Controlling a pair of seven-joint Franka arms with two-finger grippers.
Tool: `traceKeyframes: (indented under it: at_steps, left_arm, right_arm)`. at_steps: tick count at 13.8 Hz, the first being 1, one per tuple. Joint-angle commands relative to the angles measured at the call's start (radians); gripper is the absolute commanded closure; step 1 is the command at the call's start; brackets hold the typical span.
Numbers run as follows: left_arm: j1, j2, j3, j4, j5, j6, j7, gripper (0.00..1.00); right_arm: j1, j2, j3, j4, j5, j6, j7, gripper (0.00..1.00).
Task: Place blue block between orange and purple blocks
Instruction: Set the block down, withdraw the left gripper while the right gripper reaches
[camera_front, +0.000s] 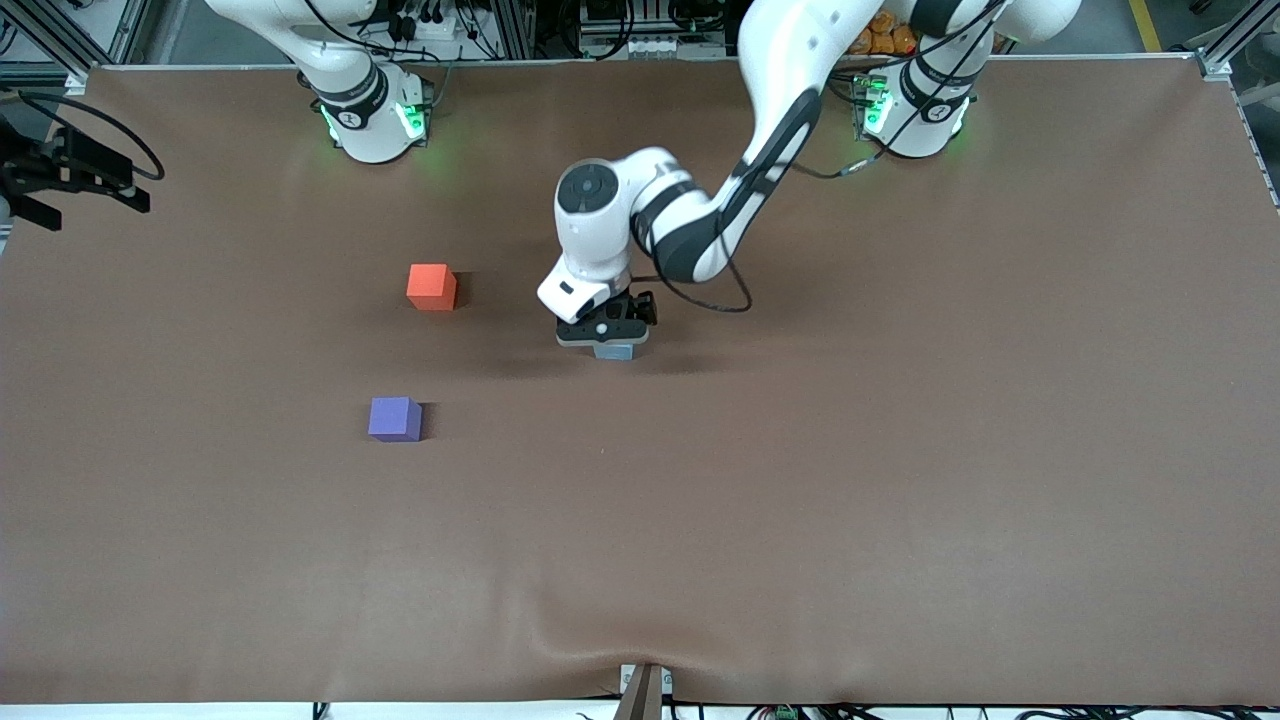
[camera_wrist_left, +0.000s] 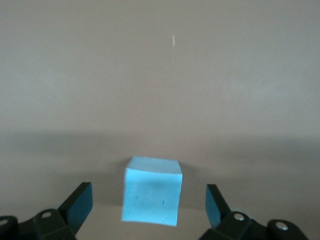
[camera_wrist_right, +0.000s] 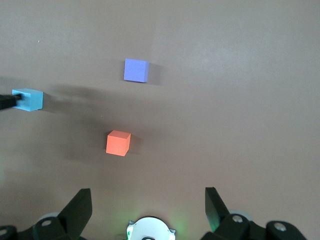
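Note:
The blue block (camera_front: 613, 351) sits on the brown table near its middle. My left gripper (camera_front: 605, 335) is low over it. In the left wrist view the blue block (camera_wrist_left: 152, 192) lies between the open fingers of my left gripper (camera_wrist_left: 149, 202), with a gap on each side. The orange block (camera_front: 431, 287) and the purple block (camera_front: 394, 418) lie toward the right arm's end, the purple one nearer the front camera. My right gripper (camera_wrist_right: 148, 210) is open and empty, high over its own base, and waits. Its view shows the orange block (camera_wrist_right: 118, 143), purple block (camera_wrist_right: 136, 70) and blue block (camera_wrist_right: 29, 99).
The right arm's base (camera_front: 370, 110) and the left arm's base (camera_front: 915, 110) stand at the table's edge farthest from the front camera. My right gripper (camera_front: 70, 175) hangs over the right arm's end of the table. Bare brown mat (camera_front: 800, 500) surrounds the blocks.

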Motion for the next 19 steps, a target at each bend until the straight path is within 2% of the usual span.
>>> traceKeyframes:
  at_steps: [1, 4, 6, 8, 10, 13, 15, 16, 19]
  left_arm:
    - [0.075, -0.186, 0.01, -0.04, 0.017, -0.142, -0.019, 0.0]
    - [0.214, -0.308, 0.009, -0.046, 0.025, -0.306, 0.002, 0.0]
    - [0.323, -0.376, 0.007, -0.046, 0.016, -0.366, 0.119, 0.0]
    - [0.424, -0.43, 0.002, -0.048, -0.001, -0.416, 0.233, 0.0]
    - [0.509, -0.456, 0.002, -0.049, -0.027, -0.448, 0.357, 0.0]
    - [0.604, -0.474, 0.001, -0.052, -0.029, -0.498, 0.538, 0.0]
    - [0.653, -0.474, 0.001, -0.052, -0.047, -0.524, 0.658, 0.0]
    - [0.676, -0.476, 0.001, -0.052, -0.049, -0.555, 0.727, 0.0]
    - [0.744, -0.474, 0.001, -0.052, -0.049, -0.632, 1.032, 0.0]
  right_arm:
    - [-0.009, 0.05, 0.01, 0.002, 0.005, 0.005, -0.015, 0.0]
    - [-0.01, 0.166, 0.01, 0.002, 0.011, 0.007, -0.015, 0.0]
    - [0.0, 0.216, 0.016, 0.001, 0.039, 0.008, -0.008, 0.0]
    - [0.103, 0.226, 0.019, -0.021, 0.062, 0.061, 0.053, 0.0]
    - [0.211, 0.234, 0.02, -0.098, 0.065, 0.191, 0.315, 0.0]
    - [0.308, 0.249, 0.029, -0.218, 0.079, 0.382, 0.388, 0.0]
    - [0.377, 0.283, 0.029, -0.27, 0.201, 0.471, 0.528, 0.0]
    - [0.426, 0.303, 0.029, -0.293, 0.223, 0.546, 0.611, 0.0]
    - [0.542, 0.393, 0.029, -0.311, 0.223, 0.724, 0.707, 0.0]
